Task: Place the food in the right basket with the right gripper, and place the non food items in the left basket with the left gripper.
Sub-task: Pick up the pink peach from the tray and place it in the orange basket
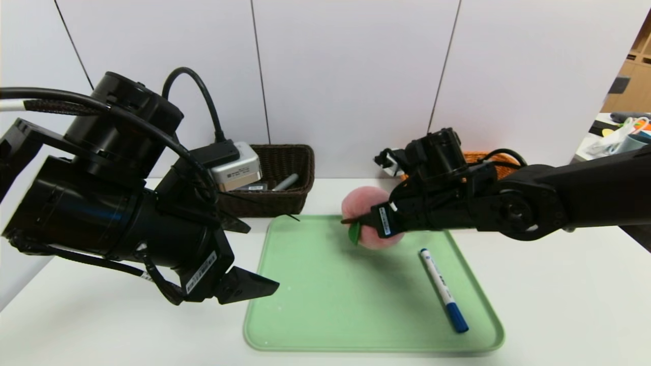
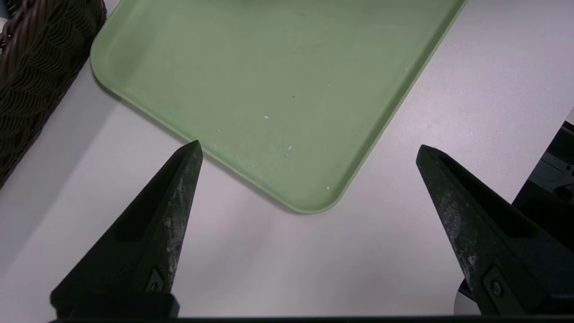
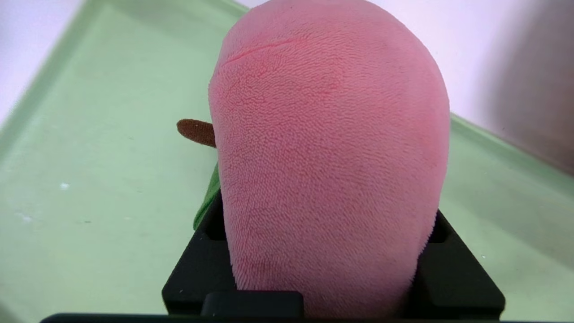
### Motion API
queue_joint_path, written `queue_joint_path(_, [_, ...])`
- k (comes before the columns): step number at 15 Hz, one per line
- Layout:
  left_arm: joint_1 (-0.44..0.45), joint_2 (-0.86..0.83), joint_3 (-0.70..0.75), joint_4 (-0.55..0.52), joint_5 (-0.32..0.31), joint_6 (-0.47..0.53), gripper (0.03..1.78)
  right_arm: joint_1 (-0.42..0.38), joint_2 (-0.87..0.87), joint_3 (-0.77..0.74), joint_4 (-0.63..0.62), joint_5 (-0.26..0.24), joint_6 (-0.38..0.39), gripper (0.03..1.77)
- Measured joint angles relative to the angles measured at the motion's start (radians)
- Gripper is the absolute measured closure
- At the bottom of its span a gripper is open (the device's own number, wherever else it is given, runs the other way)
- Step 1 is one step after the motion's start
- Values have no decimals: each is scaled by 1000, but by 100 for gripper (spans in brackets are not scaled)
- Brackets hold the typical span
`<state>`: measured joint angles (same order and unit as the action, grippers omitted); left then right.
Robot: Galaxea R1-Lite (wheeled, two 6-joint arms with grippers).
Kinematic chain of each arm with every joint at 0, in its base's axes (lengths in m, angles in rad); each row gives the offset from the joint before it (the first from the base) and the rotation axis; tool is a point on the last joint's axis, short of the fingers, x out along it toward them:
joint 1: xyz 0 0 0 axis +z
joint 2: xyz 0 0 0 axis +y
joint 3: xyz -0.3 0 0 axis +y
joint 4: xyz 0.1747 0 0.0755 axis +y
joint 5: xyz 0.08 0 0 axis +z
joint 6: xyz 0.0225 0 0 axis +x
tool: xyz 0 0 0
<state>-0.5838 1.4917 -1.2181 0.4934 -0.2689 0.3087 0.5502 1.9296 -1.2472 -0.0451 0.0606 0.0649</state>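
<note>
The right gripper (image 1: 379,223) clamps the peach (image 1: 367,216) above the tray (image 1: 315,305), ready for transfer to the orange basket (image 1: 488,158). The left gripper (image 1: 239,269) waits, jaws spread, for the marker (image 1: 443,290).

1. Left gripper (image 2: 309,148): both dark fingers (image 2: 172,202) rise from the lower corners, spread wide, nothing between them.
2. Green tray (image 2: 269,67): fills upper centre, rounded corner between the fingertips, on the white table (image 2: 269,260).
3. Dark brown basket (image 2: 36,67): upper left edge, near the tray, not touching.
</note>
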Motion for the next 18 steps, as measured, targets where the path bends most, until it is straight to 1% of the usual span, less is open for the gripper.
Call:
queue_joint_path(2, [0, 0, -6, 0, 1, 2, 12, -6, -51, -1, -10, -3, 3, 101])
queue_joint_path(3, [-1, 0, -9, 0, 0, 3, 12, -10, -76, -1, -34, -7, 3, 101])
queue_joint_path(4, [-1, 0, -9, 0, 0, 4, 12, -14, -99, -1, -70, -21, 4, 101])
queue_joint_path(6, [-1, 0, -10, 0, 0, 4, 12, -27, -139, 0, -127, -79, 2, 101])
queue_joint_path(7, [-1, 0, -10, 0, 1, 3, 12, -39, -153, 0, -142, -101, 0, 101])
queue_joint_path(9, [-1, 0, -10, 0, -1, 3, 12, -65, -169, 4, -176, -130, 0, 101])
queue_joint_path(12, [-1, 1, -9, 0, -1, 3, 12, -113, -168, 12, -243, -204, -3, 101])
queue_joint_path(14, [0, 4, -10, 0, -1, 3, 12, -158, -159, 14, -252, -217, -7, 101])
queue_joint_path(18, [0, 9, -9, -1, -1, 1, 12, -271, -129, 13, -256, -216, -4, 101])
